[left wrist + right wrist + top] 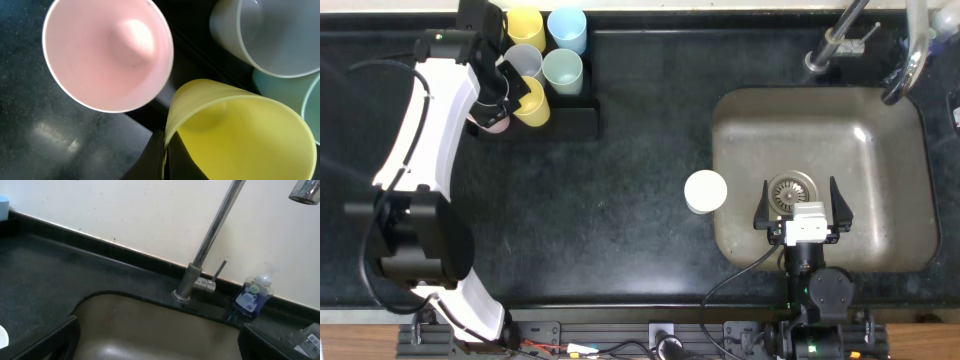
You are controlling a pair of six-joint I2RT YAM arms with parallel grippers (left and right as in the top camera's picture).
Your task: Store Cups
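A black tray (582,118) at the counter's back left holds several upright cups: yellow (525,25), blue (567,28), grey (525,60) and mint (562,70). My left gripper (515,92) is over the tray's front left, shut on the rim of a second yellow cup (533,102). In the left wrist view that yellow cup (240,135) tilts, with my left gripper (164,147) pinching its wall. A pink cup (107,52) stands right beside it. A white cup (705,190) stands alone by the sink. My right gripper (798,205) hangs open over the sink, holding nothing.
The steel sink (880,120) fills the right side, with a faucet (212,230) and a soap bottle (255,294) behind it. Dark countertop (620,230) lies between the tray and the sink.
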